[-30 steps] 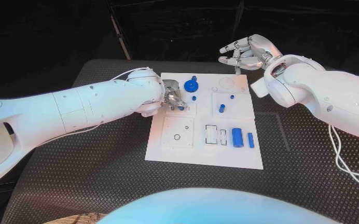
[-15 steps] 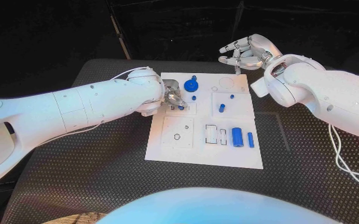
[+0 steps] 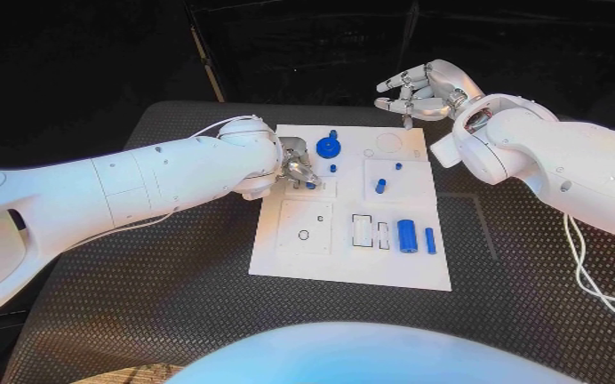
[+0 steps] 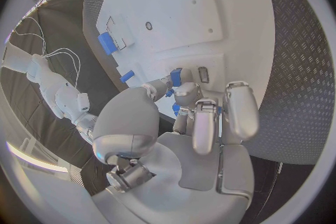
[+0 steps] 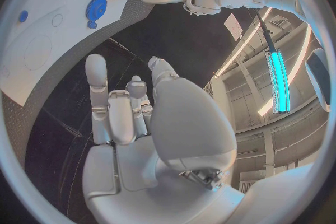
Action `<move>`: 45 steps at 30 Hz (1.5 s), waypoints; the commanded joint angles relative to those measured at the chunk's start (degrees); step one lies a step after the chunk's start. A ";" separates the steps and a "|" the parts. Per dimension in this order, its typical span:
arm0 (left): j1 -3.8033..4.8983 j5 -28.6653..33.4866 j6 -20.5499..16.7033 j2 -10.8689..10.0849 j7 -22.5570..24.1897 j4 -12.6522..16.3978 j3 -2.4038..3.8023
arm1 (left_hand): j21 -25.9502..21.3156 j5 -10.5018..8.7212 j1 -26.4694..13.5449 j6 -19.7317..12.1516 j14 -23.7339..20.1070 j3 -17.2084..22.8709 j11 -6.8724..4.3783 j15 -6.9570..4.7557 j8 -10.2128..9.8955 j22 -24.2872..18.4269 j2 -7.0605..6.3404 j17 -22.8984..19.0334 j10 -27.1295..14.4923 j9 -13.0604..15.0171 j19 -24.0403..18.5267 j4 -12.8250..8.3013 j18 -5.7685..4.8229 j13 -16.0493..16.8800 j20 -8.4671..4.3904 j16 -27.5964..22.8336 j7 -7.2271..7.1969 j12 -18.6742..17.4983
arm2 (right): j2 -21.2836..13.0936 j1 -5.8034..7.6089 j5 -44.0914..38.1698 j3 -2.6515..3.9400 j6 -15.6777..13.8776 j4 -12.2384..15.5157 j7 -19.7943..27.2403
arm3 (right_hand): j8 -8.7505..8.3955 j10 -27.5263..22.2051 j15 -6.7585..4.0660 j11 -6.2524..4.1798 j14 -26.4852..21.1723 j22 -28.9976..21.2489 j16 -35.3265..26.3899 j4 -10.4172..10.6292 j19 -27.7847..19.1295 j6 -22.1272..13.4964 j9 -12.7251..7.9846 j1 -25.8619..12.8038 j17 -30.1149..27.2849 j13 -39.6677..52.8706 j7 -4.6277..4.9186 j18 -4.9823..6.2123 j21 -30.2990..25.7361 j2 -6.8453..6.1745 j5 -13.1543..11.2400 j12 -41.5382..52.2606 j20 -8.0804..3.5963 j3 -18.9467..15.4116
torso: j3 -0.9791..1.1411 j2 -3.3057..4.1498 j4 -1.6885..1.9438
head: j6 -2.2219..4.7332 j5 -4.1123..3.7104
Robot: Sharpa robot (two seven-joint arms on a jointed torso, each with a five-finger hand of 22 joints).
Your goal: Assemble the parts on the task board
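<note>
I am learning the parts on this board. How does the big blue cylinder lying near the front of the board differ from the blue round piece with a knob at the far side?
The big blue cylinder lies flat on its side; the blue round piece sits flat as a disc with a knob rising from it. The cylinder is long; the round piece is wide and low. The cylinder lies far from both hands; the round piece is close to the left hand. Both are blue and rest on the white task board.

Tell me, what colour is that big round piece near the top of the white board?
Blue. The round piece shows best in the right wrist view.
</note>
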 commanded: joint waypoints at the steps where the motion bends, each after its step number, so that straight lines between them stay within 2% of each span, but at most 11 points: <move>1: -0.22 -0.12 0.70 -0.03 -0.38 -0.06 -0.17 | 0.34 0.36 0.67 0.44 6.04 4.31 -0.03 -0.28 0.35 0.15 1.56 15.09 0.62 -0.03 0.40 -3.76 -0.81 0.09 -0.04 0.36 -0.16 0.27 | 0.00 0.11 -0.29 0.04 0.49 0.09 0.14 | 0.34 -0.19 -0.39 0.04 1.37 -0.05 -0.33 -0.01 -0.31 -0.21 0.02 -0.06 -0.05 -0.05 0.10 0.83 -0.35 0.37 0.23 0.09 0.08 -0.12 | -0.01 0.02 0.00 | 0.06 0.01; 10: -0.22 -0.12 0.67 0.34 -0.40 -0.62 -0.17 | 0.39 0.35 0.34 0.61 6.04 4.51 -0.03 -0.29 0.43 0.22 1.81 15.09 0.78 -0.03 0.46 -3.66 -0.82 0.13 -0.05 0.36 -0.16 0.33 | 0.01 0.11 -0.38 0.04 0.56 0.11 0.13 | 0.34 -0.19 -0.39 0.04 1.37 -0.05 -0.33 -0.01 -0.31 -0.21 0.02 -0.06 -0.05 -0.05 0.10 0.83 -0.35 0.37 0.23 0.09 0.08 -0.12 | 0.00 0.05 -0.07 | 0.19 -0.02; 19: -0.21 -0.12 2.62 0.94 -0.48 -1.18 -0.16 | 0.46 0.16 -1.04 0.97 6.04 4.03 0.00 -0.26 0.60 0.37 2.08 15.09 1.08 -0.05 0.56 -3.01 -0.86 0.18 -0.04 0.36 -0.17 0.42 | -0.07 0.11 -0.39 0.04 0.63 0.21 0.06 | 0.34 -0.19 -0.39 0.04 1.37 -0.05 -0.33 -0.01 -0.31 -0.21 0.02 -0.06 -0.05 -0.05 0.10 0.83 -0.35 0.37 0.23 0.09 0.08 -0.12 | 0.01 0.07 -0.02 | 0.03 -0.16; 33: -0.20 -0.11 3.58 1.61 -0.51 -1.98 -0.15 | 0.57 -0.01 -2.87 1.54 6.04 2.33 -0.09 -0.30 0.68 0.62 2.56 15.09 1.47 -0.19 0.70 -1.81 -0.91 0.39 -0.06 0.36 -0.33 0.62 | -0.13 0.11 -0.51 0.04 0.76 0.31 0.00 | 0.34 -0.19 -0.39 0.04 1.37 -0.05 -0.33 -0.01 -0.31 -0.21 0.02 -0.06 -0.05 -0.05 0.10 0.83 -0.35 0.37 0.23 0.09 0.08 -0.12 | 0.00 0.04 -0.01 | -0.09 -0.32; 36: -0.20 -0.11 3.55 1.61 -0.50 -2.11 -0.15 | 0.57 -0.12 -4.03 1.74 6.04 0.83 -0.09 -0.30 0.65 0.68 2.39 15.09 1.52 -0.28 0.73 -0.96 -0.91 0.37 -0.07 0.36 -0.33 0.62 | -0.13 0.11 -0.51 0.04 0.73 0.31 0.01 | 0.43 -0.22 -0.40 0.03 1.34 -0.16 -0.44 0.03 -0.34 -0.12 0.04 -0.13 -0.18 -0.14 0.07 0.84 -0.45 0.37 0.25 0.09 0.08 -0.15 | 0.00 0.07 0.03 | -0.03 -0.36; 41: -0.20 -0.11 3.28 1.50 -0.48 -2.44 -0.15 | 0.58 -0.28 -8.97 2.47 6.04 -6.12 -0.07 -0.27 0.54 0.85 0.51 15.09 1.59 -0.58 0.81 2.96 -0.95 0.39 -0.05 0.36 -0.31 0.71 | -0.10 0.11 -0.52 0.04 0.67 0.26 0.08 | 0.43 -0.37 -0.40 0.03 1.31 -0.37 -0.51 0.04 -0.45 -0.12 0.03 -0.15 -0.28 -0.33 0.07 0.88 -0.57 0.36 0.25 -0.04 0.08 -0.16 | -0.04 0.03 0.03 | -0.01 -0.37; 45: -0.19 -0.11 3.02 1.30 -0.47 -2.52 -0.15 | 0.59 -0.24 -10.14 2.62 6.04 -10.77 -0.18 -0.40 0.31 0.99 -0.18 15.09 1.60 -0.81 0.88 4.64 -0.96 0.46 -0.16 0.36 -0.48 0.77 | -0.10 0.11 -0.52 0.04 0.66 0.25 0.12 | 0.44 -0.45 -0.40 0.03 1.28 -0.49 -0.59 0.07 -0.51 -0.13 0.03 -0.22 -0.37 -0.43 0.08 0.90 -0.66 0.32 0.24 -0.09 0.08 -0.21 | -0.04 0.04 -0.01 | 0.01 -0.38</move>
